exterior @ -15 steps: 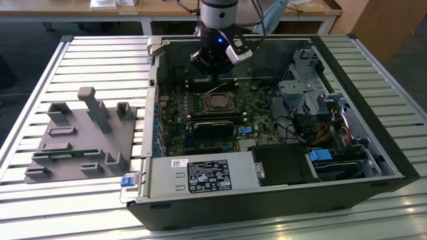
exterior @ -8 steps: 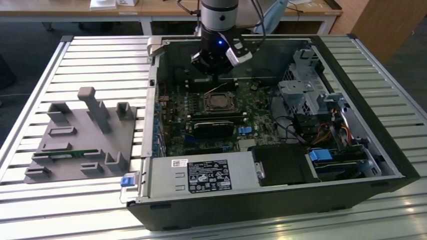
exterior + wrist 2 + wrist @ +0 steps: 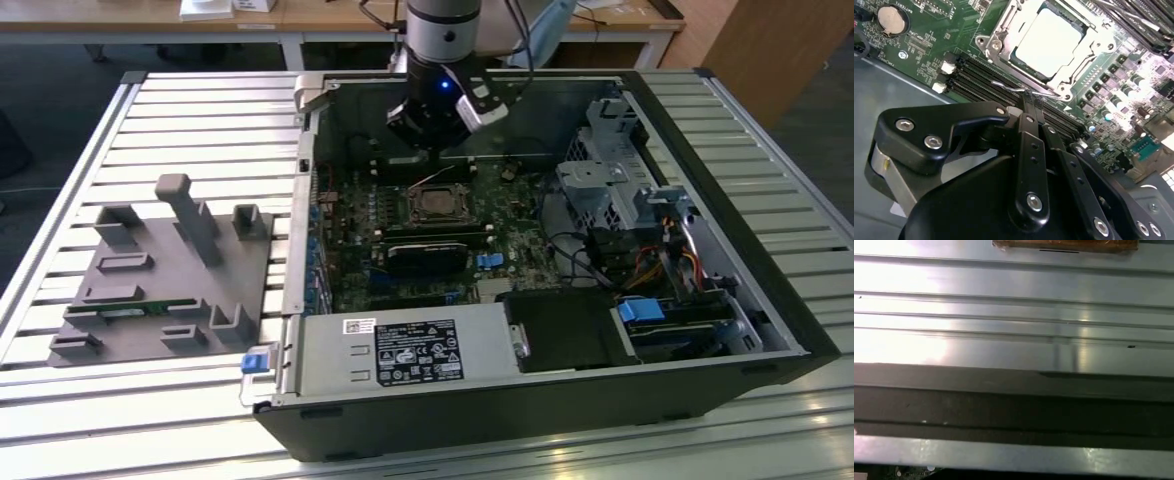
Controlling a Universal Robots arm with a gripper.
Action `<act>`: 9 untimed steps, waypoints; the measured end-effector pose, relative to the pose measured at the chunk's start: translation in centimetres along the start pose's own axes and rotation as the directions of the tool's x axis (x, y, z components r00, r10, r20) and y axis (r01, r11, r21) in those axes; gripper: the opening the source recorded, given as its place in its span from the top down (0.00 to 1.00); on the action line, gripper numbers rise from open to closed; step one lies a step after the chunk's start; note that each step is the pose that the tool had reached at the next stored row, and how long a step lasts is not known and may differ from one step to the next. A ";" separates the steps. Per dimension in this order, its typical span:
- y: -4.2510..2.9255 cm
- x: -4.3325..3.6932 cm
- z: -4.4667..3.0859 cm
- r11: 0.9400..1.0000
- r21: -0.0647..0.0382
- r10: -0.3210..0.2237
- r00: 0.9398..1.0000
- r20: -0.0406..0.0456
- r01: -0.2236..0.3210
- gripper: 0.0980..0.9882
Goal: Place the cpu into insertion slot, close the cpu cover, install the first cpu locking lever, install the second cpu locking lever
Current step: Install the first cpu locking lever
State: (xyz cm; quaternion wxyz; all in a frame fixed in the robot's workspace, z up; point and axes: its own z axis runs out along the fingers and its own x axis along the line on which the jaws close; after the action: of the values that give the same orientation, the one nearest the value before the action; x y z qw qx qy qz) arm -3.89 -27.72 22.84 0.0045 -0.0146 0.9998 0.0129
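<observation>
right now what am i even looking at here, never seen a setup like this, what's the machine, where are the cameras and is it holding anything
This is a robot arm reaching into an open computer case that lies on a slatted metal table. The exterior view looks down on the whole scene. The other two pictures come from cameras riding on the arm's wrist. In the second wrist view the black gripper has its fingers closed together at a thin wire locking lever beside the socket. The cpu already sits in the socket with the cpu cover around it. A grey parts fixture rests on the table.

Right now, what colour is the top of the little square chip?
Silvery-grey, shiny under the light. The cpu shows best in the second wrist view.
</observation>
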 end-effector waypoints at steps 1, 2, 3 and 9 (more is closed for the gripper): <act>-0.01 -0.11 0.04 1.000 0.000 0.000 1.000 0.000 0.000 0.98; -0.01 -0.23 0.08 1.000 0.000 0.000 1.000 0.000 0.000 0.98; -0.01 -0.34 0.13 1.000 0.000 0.000 1.000 0.000 0.000 0.98; 0.01 -0.80 0.61 1.000 0.000 0.000 1.000 0.000 0.000 0.98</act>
State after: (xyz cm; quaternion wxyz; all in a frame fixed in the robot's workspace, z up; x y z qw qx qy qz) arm -3.08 -27.67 22.23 0.0044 -0.0146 0.9998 0.0129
